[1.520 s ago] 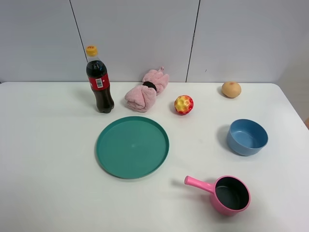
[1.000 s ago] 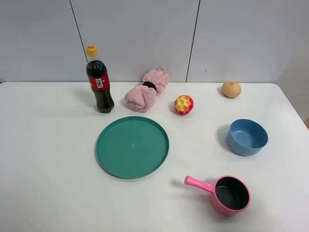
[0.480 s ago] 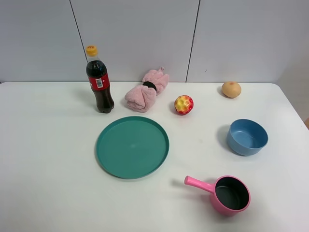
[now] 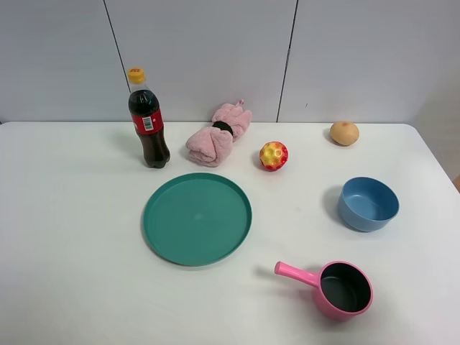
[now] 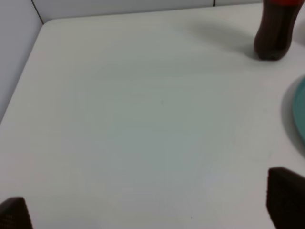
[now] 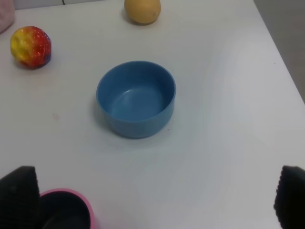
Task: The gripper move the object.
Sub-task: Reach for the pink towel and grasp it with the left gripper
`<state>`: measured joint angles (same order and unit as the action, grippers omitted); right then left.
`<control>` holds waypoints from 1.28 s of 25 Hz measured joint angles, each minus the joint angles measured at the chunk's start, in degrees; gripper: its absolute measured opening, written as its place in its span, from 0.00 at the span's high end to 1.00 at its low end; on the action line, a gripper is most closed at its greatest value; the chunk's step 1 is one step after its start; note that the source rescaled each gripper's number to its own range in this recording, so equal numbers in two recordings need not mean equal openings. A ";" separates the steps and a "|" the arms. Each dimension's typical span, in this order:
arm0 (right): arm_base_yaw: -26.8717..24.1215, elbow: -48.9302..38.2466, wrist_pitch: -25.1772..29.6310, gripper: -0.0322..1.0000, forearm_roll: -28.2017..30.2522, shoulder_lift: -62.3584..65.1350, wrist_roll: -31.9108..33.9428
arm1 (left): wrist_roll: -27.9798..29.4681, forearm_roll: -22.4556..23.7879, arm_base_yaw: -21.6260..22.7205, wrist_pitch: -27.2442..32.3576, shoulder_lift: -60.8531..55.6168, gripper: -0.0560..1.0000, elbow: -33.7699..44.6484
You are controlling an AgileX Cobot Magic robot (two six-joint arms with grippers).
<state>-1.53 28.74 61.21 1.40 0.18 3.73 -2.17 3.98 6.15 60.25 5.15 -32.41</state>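
Exterior high view: on the desk [image 4: 72, 251] are, from left, bottle [image 4: 148, 122], plate [image 4: 197, 218], towel [image 4: 218, 134], ball [image 4: 274, 155], pan [image 4: 338, 287], peach [image 4: 344, 133], bowl [image 4: 368, 203], all apart. Which one is the task's object I cannot tell. Left jaws are wide above bare desk; right jaws are wide near the bowl.

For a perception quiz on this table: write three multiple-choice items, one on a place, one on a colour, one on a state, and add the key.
1. What lies closest to the cola bottle?
A. pink towel
B. blue bowl
C. pink saucepan

2. What colour is the plate?
A. red
B. green
C. yellow

3. How is the blue bowl?
A. upside down
B. holding the ball
C. upright and empty

Key: 1 A, the pink towel lies just beside the cola bottle. 2 B, the plate is teal green. 3 C, the right wrist view looks straight into the blue bowl's bare inside.
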 joint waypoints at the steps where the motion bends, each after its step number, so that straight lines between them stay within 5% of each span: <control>1: 0.00 0.00 0.00 0.00 0.00 0.00 0.00 | 0.00 -0.02 0.00 0.00 2.04 0.00 -1.46; 9: 0.00 0.00 0.00 0.00 0.00 0.00 0.00 | -0.35 -2.22 0.00 -3.61 20.69 0.00 -12.35; 18: 0.00 0.00 0.00 0.00 0.00 0.00 0.00 | -5.43 -13.87 0.00 -13.94 36.85 0.00 -16.97; 27: 0.00 0.00 0.00 0.00 0.00 0.00 0.00 | -7.01 -15.29 -0.13 -20.54 47.34 0.00 -17.23; 32: 0.00 0.00 0.00 0.00 0.00 0.00 0.00 | -8.95 -15.46 -4.17 -25.90 51.90 0.00 -17.23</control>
<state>-1.53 28.74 61.21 1.40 0.18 3.73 -11.12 -11.47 1.98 34.35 57.05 -49.64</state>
